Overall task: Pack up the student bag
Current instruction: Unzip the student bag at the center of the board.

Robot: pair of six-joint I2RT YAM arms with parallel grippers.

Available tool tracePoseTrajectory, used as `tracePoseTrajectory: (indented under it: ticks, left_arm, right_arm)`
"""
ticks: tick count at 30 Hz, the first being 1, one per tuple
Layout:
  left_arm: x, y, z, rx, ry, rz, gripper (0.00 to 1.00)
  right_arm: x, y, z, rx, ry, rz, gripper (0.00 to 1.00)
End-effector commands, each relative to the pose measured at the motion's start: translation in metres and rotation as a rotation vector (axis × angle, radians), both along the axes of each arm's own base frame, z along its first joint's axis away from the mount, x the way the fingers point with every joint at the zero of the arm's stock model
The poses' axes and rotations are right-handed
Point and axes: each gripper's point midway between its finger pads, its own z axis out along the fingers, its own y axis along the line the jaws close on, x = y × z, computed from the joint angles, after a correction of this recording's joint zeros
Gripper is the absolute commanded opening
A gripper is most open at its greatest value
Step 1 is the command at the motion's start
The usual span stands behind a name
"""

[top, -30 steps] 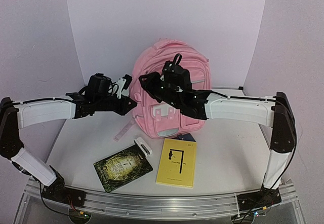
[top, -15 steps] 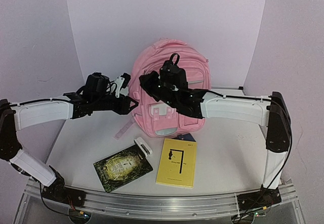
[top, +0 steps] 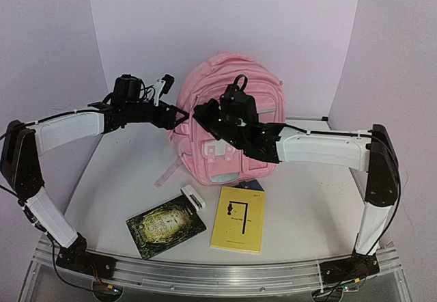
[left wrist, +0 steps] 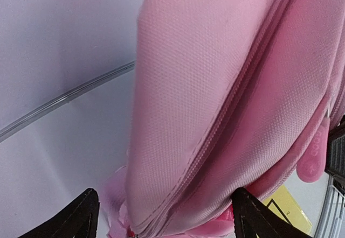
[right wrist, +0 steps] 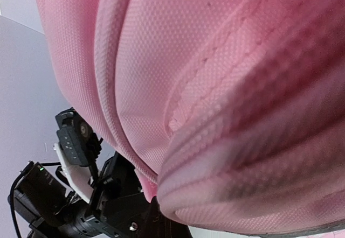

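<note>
Pink student bag [top: 232,80] is straddled by the wide-spread left gripper [left wrist: 170,216], shown only at the wrist; right gripper [top: 201,114] unreadable; white table [top: 307,199]

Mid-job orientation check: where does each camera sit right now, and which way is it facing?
Top external: high behind the bases, looking down and forward at the pink backpack, both arms in view.
Left wrist: on the left gripper, close against the backpack's zipped side; both dark fingertips show, spread.
Right wrist: pressed near the backpack's fabric, facing the left arm; its own fingers not clearly visible.
Shared: the backpack in all three; the yellow book in top and left wrist views.
</note>
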Motion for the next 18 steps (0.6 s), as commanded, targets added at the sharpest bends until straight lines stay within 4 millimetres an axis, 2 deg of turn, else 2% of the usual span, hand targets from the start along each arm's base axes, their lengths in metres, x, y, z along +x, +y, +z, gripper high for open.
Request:
tracePoseTrajectory:
  ticks: [1,5,8,12,14,18]
  left_arm:
    - [-0.005,-0.022,0.008,-0.025,-0.027,-0.149,0.78]
    - [-0.006,-0.025,0.006,-0.037,-0.022,-0.166,0.53]
    - [-0.011,-0.026,0.006,-0.053,-0.023,-0.179,0.3]
    - [-0.024,-0.027,0.009,-0.096,-0.005,-0.21,0.07]
    - [-0.032,-0.025,0.015,-0.124,-0.002,-0.216,0.01]
    - [-0.048,-0.02,0.027,-0.154,0.001,-0.221,0.0]
  right_arm:
    - [0.0,-0.019,0.031,0.044,-0.038,-0.043,0.0]
    - [-0.003,-0.018,0.045,0.071,-0.067,-0.019,0.0]
    - [-0.006,-0.015,0.06,0.027,-0.138,0.012,0.01]
    - [-0.015,-0.012,0.075,-0.126,-0.278,0.077,0.25]
    - [-0.024,-0.014,0.081,-0.239,-0.371,0.124,0.36]
    - [-0.042,-0.026,0.079,-0.541,-0.583,0.2,0.45]
